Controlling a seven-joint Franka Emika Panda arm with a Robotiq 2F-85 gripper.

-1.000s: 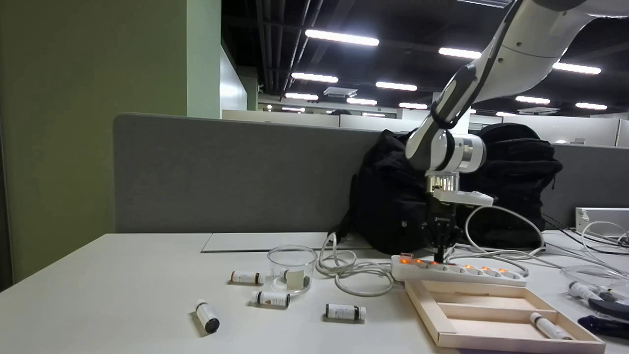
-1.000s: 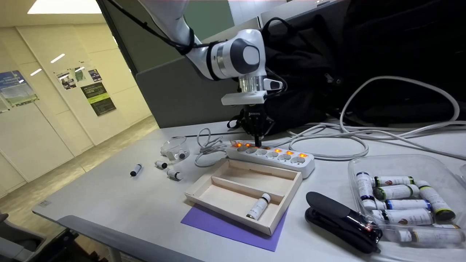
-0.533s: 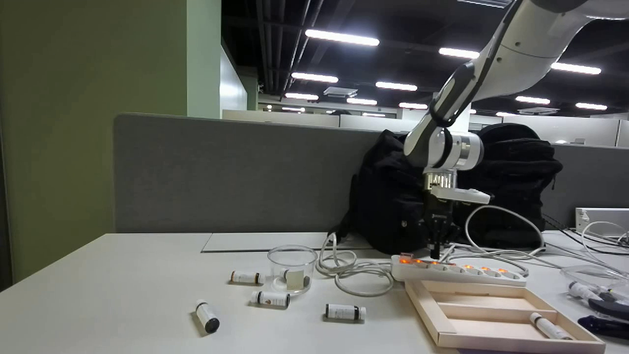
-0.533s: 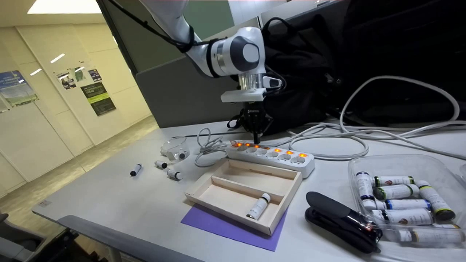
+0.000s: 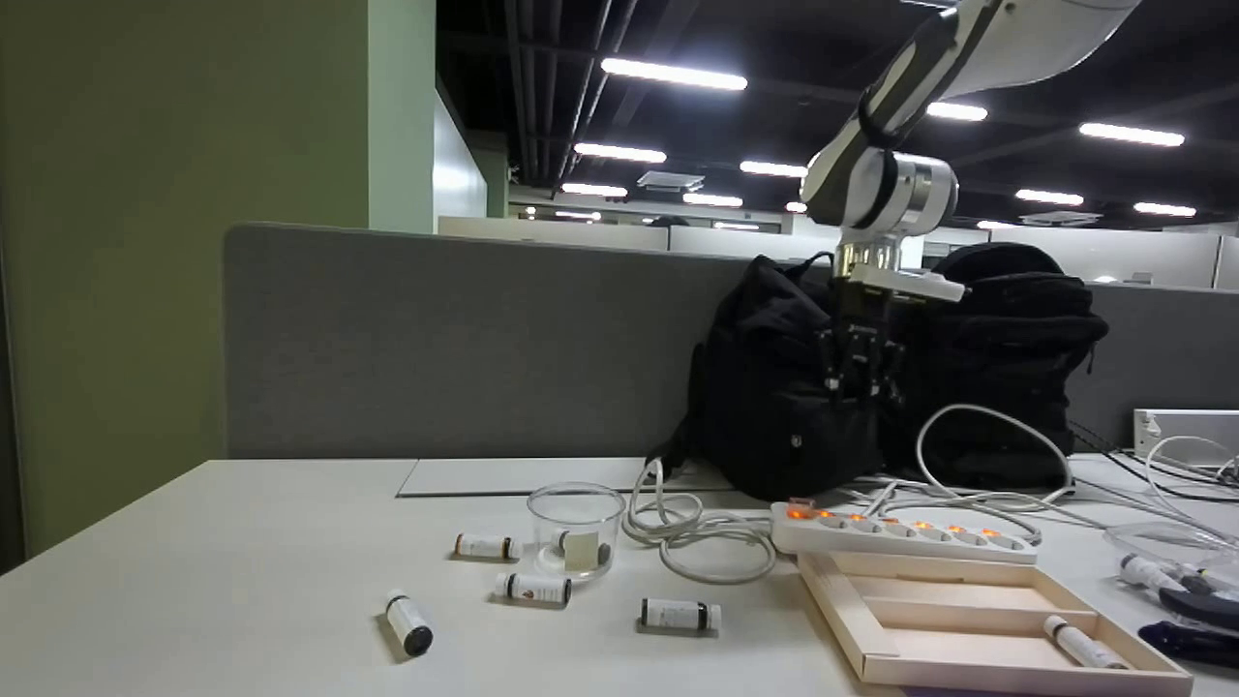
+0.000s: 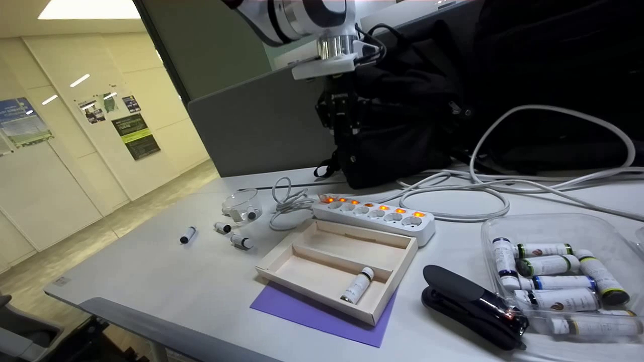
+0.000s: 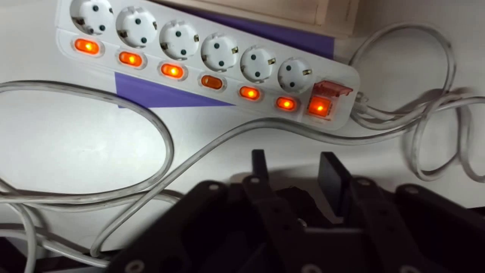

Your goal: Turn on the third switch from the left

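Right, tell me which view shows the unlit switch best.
The wrist view: the unlit switch on the power strip shows large and unobstructed, from above. Both exterior views show it tiny, at a slant.

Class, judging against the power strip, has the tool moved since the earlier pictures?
Yes, upward: in both exterior views, the gap between the tool and the unmoved power strip is now much larger than before.

Wrist view's top edge chops a corner off the power strip [image 7: 195, 69] and most of the wooden tray [image 7: 291, 13] beside it. The purple sheet [image 7: 151, 93] is partly hidden under the strip. Arm [image 6: 302, 15] above the strip runs out the top in both exterior views. Print on the bottles [image 6: 548, 265] right of it? Way too tiny.
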